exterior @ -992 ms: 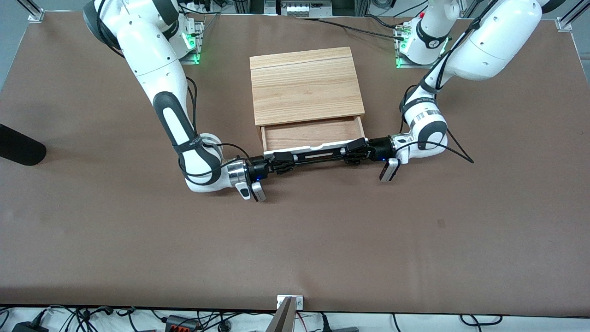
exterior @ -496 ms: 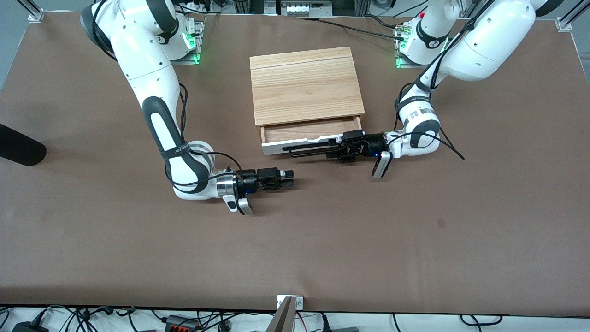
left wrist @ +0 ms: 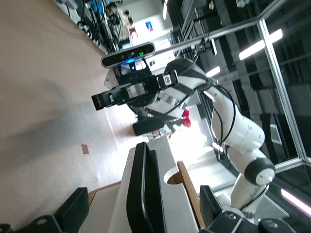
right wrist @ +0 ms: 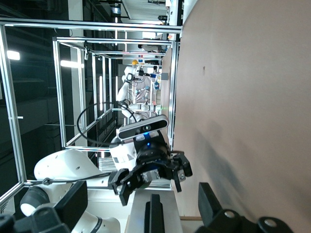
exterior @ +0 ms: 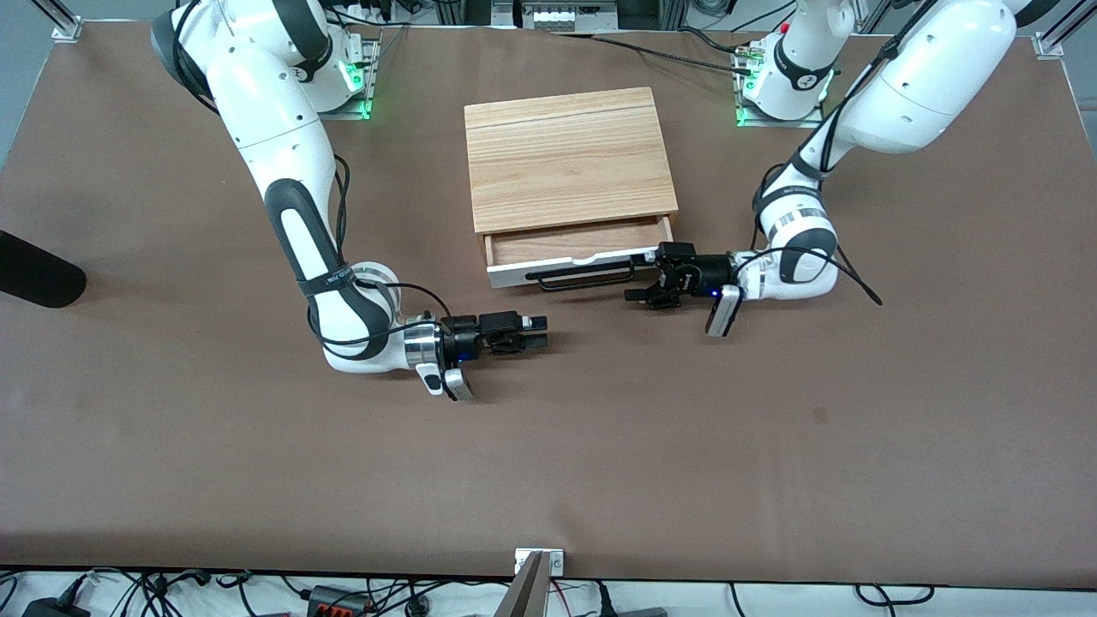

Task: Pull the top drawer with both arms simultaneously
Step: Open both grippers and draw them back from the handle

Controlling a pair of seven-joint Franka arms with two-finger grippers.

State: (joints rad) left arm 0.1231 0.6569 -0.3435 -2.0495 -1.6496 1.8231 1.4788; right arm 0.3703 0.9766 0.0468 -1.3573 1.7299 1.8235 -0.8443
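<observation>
The top drawer (exterior: 510,275) stands partly open, its brown inside (exterior: 574,242) showing. Its black bar handle (exterior: 583,277) runs along the white front. My left gripper (exterior: 644,274) is open at the handle's end toward the left arm's end, holding nothing. In the left wrist view the handle (left wrist: 141,194) lies in line between the spread fingers (left wrist: 73,208). My right gripper (exterior: 542,332) is open and empty, low over the table nearer the front camera than the drawer. In the right wrist view the handle (right wrist: 154,216) and the left gripper (right wrist: 150,174) show farther off.
The light wood cabinet box (exterior: 566,158) stands at the middle of the brown table (exterior: 771,428). A black rounded object (exterior: 34,278) lies at the table's edge toward the right arm's end. Cables trail beside the left arm (exterior: 848,274).
One second ago both grippers held the handle. The right gripper let go and moved toward the front camera. The left gripper has since opened and drawn back toward its end.
</observation>
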